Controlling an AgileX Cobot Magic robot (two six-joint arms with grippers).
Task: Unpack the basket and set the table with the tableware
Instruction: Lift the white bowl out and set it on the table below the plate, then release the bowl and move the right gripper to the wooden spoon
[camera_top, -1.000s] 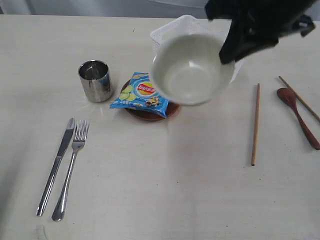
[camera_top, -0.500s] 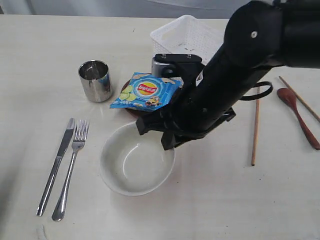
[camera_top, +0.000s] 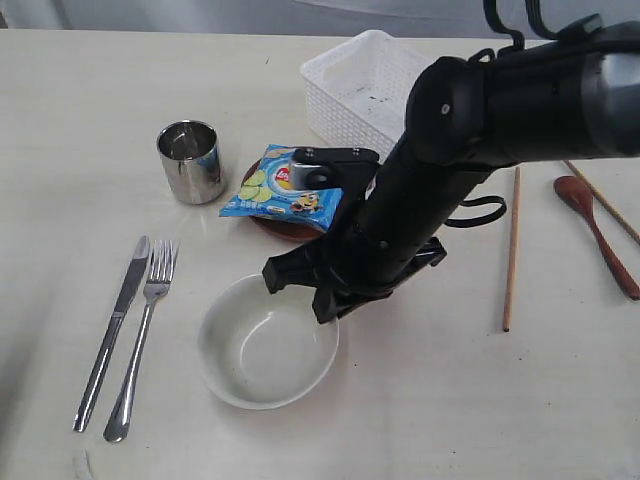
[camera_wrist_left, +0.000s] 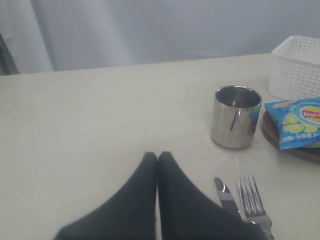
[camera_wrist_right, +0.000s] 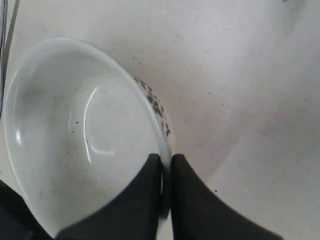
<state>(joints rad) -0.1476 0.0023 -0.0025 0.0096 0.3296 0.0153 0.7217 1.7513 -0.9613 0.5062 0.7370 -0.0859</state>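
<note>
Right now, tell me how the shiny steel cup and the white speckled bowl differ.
The shiny steel cup is tall, narrow and mirror-bright; the white speckled bowl is wide, shallow and white. The cup stands untouched; the bowl's rim is pinched by the right gripper. Both are upright, open-topped and look empty.

There is one white lattice basket (camera_top: 355, 90), one shiny steel cup (camera_top: 190, 162), one blue chip bag (camera_top: 272, 188), one brown round plate (camera_top: 285, 229) and one white bowl (camera_top: 262, 345). The cutlery comes to one steel knife (camera_top: 112, 330), one steel fork (camera_top: 143, 335) and one reddish-brown wooden spoon (camera_top: 576, 192). The wooden chopsticks (camera_top: 511, 250) number two.
</note>
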